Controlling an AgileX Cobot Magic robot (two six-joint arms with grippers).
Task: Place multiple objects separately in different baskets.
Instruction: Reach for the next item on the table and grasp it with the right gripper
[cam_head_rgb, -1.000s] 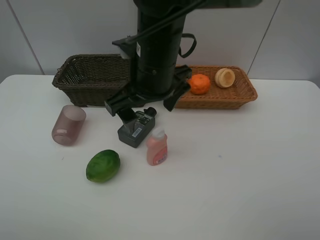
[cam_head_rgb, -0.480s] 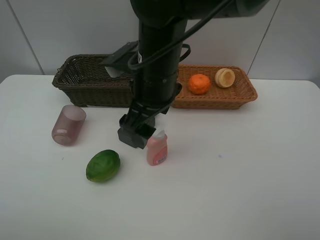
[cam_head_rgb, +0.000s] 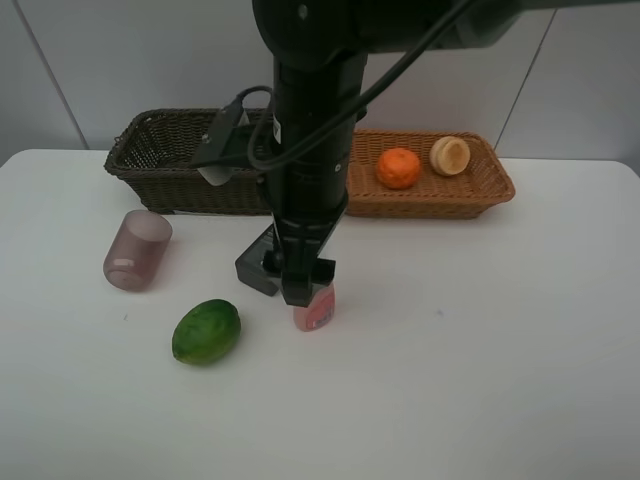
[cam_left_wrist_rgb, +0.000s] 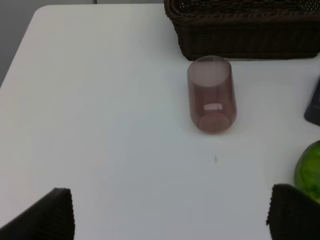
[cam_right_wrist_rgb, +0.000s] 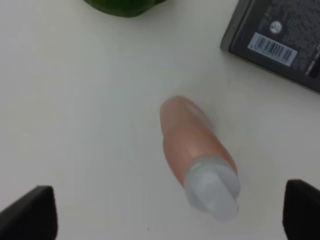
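Hovering right tool (cam_right_wrist_rgb: 162, 214) over upright pink bottle (cam_right_wrist_rgb: 192, 145), spread wide, gripping nothing. Holding left tool (cam_left_wrist_rgb: 172, 217) above table (cam_head_rgb: 480, 330) near tipped purple cup (cam_left_wrist_rgb: 211, 92), spread wide too, empty.

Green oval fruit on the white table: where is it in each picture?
Exterior high: the green oval fruit lies on the white table, nearer the camera than the translucent purple cup.
Left wrist: only a slice at the picture's edge, past the cup.
Right wrist: only a slice at the edge, apart from the pink white-capped bottle.
Shared landmark: the flat dark bottle, near the fruit in every view.
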